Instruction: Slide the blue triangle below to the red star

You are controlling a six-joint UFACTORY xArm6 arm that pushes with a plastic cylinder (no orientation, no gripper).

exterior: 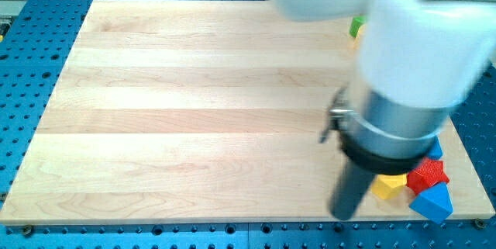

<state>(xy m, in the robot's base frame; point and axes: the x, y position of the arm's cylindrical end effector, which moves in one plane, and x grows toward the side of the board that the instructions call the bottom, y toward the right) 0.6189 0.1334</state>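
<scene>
The red star (427, 174) lies near the board's bottom right corner. The blue triangle (434, 202) sits just below it, touching or nearly touching. A yellow block (389, 186) lies to the star's left. My rod comes down from the large white and grey arm, and my tip (343, 216) rests on the board to the left of the yellow block, a short gap away. Another blue block (436, 150) shows partly above the star, mostly hidden by the arm.
A green block (356, 25) and a bit of a yellow one below it peek out at the view's top right, largely hidden by the arm. The wooden board (194, 109) lies on a blue perforated table.
</scene>
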